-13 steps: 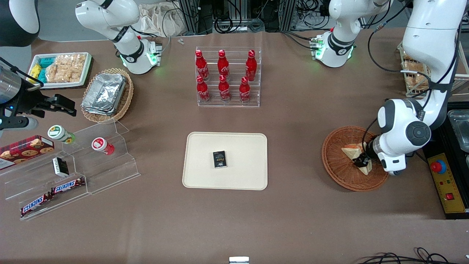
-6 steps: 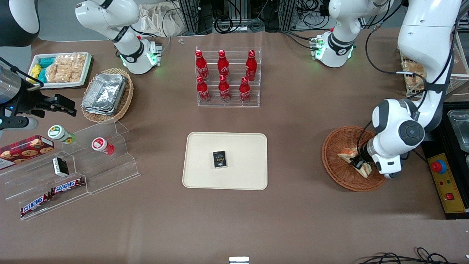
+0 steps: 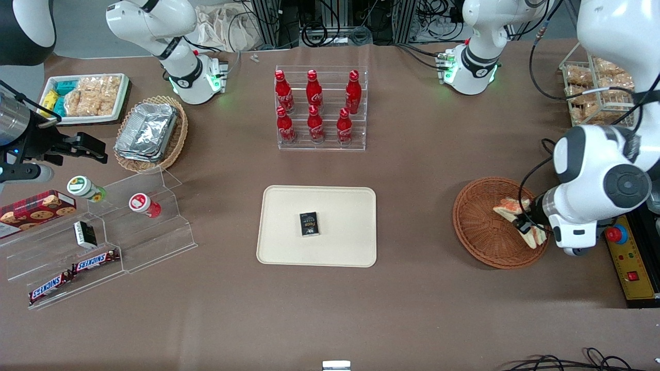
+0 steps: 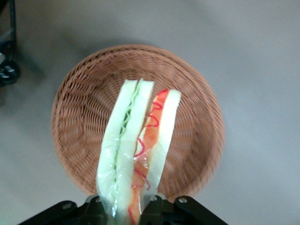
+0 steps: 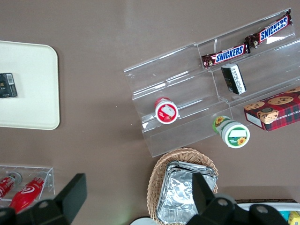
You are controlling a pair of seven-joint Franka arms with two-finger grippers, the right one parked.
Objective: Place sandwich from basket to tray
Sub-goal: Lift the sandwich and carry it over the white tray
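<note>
- My left gripper [image 4: 126, 206] pinches the triangular tan-bread sandwich [image 4: 136, 154], lifted above the round reddish-brown wicker basket [image 3: 477, 229].
- Brown table [image 3: 412, 309] — one cream rectangular tray [image 3: 289, 247] carrying one small dark box [image 3: 309, 224].
- Six red bottles [image 3: 315, 105] — one clear rack.

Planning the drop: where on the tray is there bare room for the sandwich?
The gripper holds the sandwich above the basket. On the tray, a small dark box sits near the middle; the strips between it and either short rim are bare. The basket-side strip looks handiest.
</note>
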